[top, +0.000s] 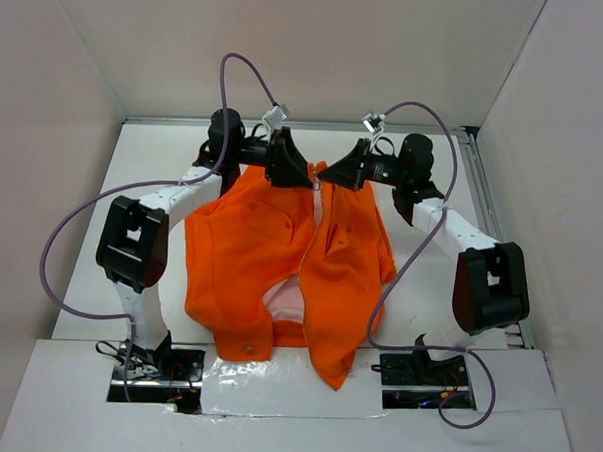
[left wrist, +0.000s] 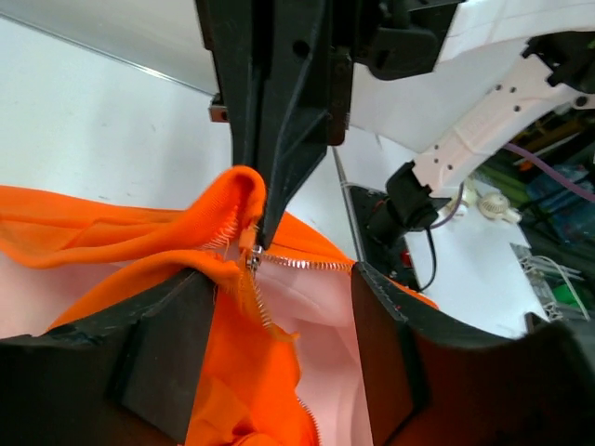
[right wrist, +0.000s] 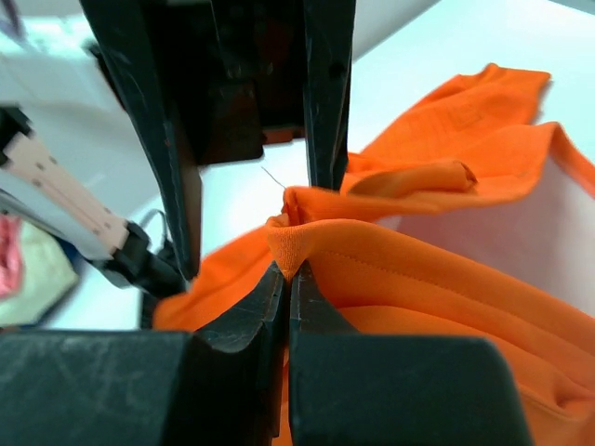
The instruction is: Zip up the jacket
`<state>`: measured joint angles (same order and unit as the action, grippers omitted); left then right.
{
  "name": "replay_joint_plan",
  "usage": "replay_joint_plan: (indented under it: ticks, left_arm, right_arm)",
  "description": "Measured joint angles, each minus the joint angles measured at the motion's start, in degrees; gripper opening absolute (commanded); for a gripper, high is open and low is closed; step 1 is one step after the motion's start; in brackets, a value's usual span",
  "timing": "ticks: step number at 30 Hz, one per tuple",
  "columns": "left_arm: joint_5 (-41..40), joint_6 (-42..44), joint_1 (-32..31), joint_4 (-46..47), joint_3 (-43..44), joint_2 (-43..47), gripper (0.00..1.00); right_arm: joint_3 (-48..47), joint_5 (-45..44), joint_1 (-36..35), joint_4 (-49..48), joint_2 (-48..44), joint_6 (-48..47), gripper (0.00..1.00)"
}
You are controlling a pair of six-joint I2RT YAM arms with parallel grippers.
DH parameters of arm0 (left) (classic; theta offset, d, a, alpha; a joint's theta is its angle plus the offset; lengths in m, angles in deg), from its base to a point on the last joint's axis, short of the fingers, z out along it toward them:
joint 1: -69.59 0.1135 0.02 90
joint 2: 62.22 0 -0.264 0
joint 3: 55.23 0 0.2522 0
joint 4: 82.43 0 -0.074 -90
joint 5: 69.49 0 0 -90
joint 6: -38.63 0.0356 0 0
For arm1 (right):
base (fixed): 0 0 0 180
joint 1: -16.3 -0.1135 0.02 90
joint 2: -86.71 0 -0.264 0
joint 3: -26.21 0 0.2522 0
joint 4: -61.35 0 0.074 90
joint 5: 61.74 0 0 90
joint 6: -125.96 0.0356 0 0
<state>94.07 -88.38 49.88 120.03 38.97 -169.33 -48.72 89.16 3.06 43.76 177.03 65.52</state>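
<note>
The jacket (top: 245, 249) lies on the table (top: 144, 159), and at its far edge I hold my right tool (right wrist: 288, 274) clamped on it to steady the zipper (left wrist: 302, 266) while my open left tool (left wrist: 279, 279) straddles it.

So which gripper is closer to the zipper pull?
Right. The right gripper pinches the jacket just beside the pull; the left gripper, open, straddles it with gaps.
</note>
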Motion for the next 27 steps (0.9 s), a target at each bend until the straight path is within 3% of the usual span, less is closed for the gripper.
replay_joint_plan:
  ticks: [8, 12, 16, 27]
  left_arm:
    - [-4.3, 10.6, 1.0, -17.4, 6.7, 1.1, 0.83]
    - [-8.9, 15.0, 1.7, -24.4, 16.6, -0.7, 0.86]
    - [-10.1, 19.3, 2.2, -28.0, 22.5, -1.6, 0.84]
    - [-8.4, 28.3, 0.8, -39.6, 22.4, -1.6, 0.64]
  right_arm:
    - [-4.6, 2.8, -0.3, 15.2, -0.9, -14.7, 0.00]
    - [-6.4, 4.2, -1.3, 19.6, -0.7, -18.3, 0.00]
    - [-6.4, 3.8, -1.8, 21.2, -0.5, -18.8, 0.00]
    - [-6.5, -0.3, -1.8, 21.4, 1.0, -15.1, 0.00]
